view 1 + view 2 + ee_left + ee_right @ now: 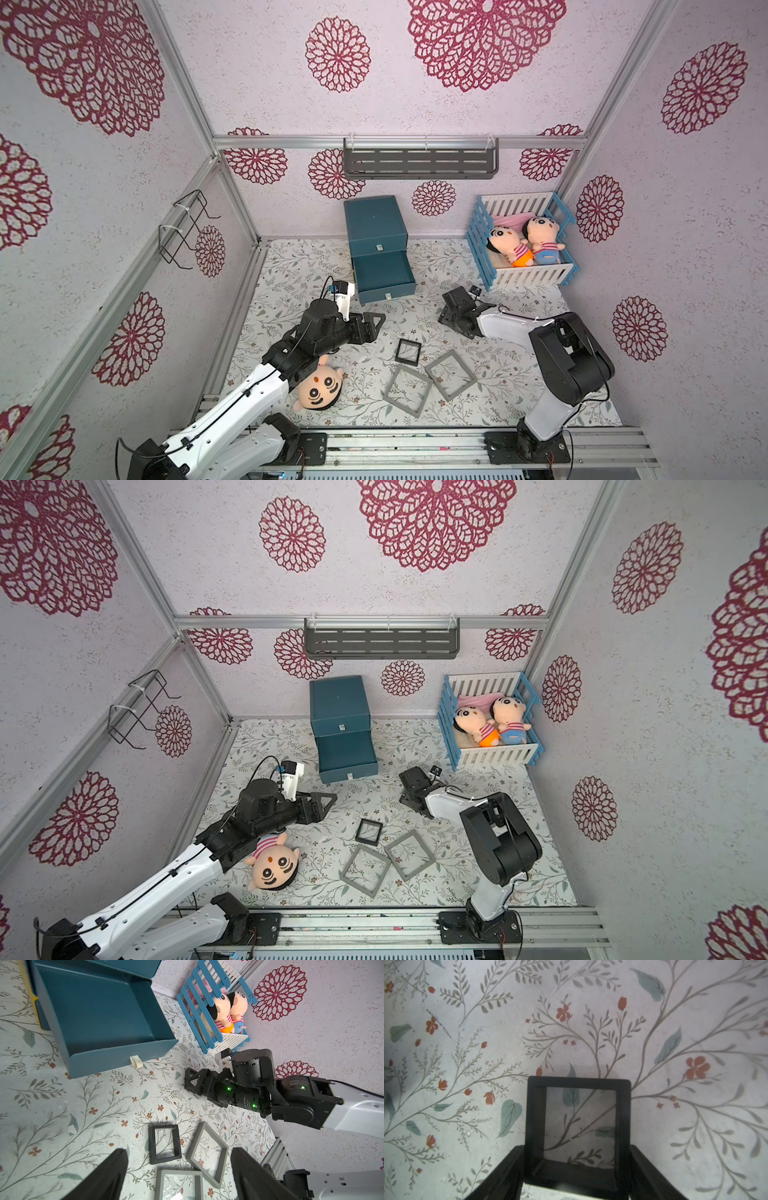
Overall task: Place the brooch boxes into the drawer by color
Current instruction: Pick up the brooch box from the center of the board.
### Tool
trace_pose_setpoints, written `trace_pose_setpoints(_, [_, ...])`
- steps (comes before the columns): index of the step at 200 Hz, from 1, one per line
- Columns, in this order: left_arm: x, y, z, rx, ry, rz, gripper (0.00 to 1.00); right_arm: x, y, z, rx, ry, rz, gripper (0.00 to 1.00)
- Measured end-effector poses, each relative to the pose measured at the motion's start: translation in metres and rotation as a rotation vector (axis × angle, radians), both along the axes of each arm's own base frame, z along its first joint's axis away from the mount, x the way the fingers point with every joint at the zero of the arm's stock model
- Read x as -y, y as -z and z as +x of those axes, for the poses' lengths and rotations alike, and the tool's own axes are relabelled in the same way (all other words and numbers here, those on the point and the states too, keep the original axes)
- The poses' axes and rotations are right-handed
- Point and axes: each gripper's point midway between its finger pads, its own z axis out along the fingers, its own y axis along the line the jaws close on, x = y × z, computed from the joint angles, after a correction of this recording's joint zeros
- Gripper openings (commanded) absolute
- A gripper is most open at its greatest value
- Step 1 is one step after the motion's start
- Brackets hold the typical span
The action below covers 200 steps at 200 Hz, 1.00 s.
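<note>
Soft even light, warped wide-angle edges

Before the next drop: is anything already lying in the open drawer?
No, in the left wrist view the open drawer shows only its bare teal floor.

In both top views the left arm (245, 399) climbs from its base at seven o'clock toward the middle. Its wrist is bent so that the left gripper (376, 328) points to three o'clock, and its fingers (112, 1174) stand wide apart. The right arm (548, 411) rises from five o'clock and folds at a dark elbow (573, 357) near four o'clock, and its white forearm (505, 326) runs toward nine o'clock. The right gripper (444, 309) tips down at the table, its fingers (508, 1167) flanking a black brooch box (579, 1082) and meeting its side edges. Whether they squeeze it cannot be told.
</note>
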Motion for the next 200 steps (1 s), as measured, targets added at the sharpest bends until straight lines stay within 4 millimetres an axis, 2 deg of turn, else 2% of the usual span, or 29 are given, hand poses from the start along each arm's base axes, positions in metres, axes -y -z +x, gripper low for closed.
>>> trace_pose_setpoints(48, [0.0, 0.0, 0.001, -0.003, -0.005, 0.0, 0.85, -0.004, -0.003, -0.002, -0.013, -0.021, -0.018, 0.51])
trace_pose_setpoints(82, [-0.004, -0.001, 0.003, -0.008, -0.028, 0.005, 0.85, -0.012, -0.022, -0.002, -0.003, -0.077, -0.039, 0.49])
trace_pose_setpoints(103, [-0.008, -0.009, 0.006, -0.004, -0.053, 0.007, 0.85, -0.015, -0.048, -0.003, 0.03, -0.111, -0.037, 0.49])
trace_pose_setpoints(141, [-0.022, -0.024, 0.014, 0.006, -0.124, 0.033, 0.84, -0.03, -0.108, 0.003, 0.113, -0.203, -0.025, 0.48])
trace_pose_setpoints(171, [-0.037, -0.031, 0.02, 0.009, -0.19, 0.07, 0.84, -0.063, -0.148, 0.007, 0.15, -0.321, -0.013, 0.48])
trace_pose_setpoints(200, [-0.056, -0.03, 0.025, 0.003, -0.258, 0.125, 0.84, -0.112, -0.181, 0.014, 0.188, -0.441, -0.001, 0.48])
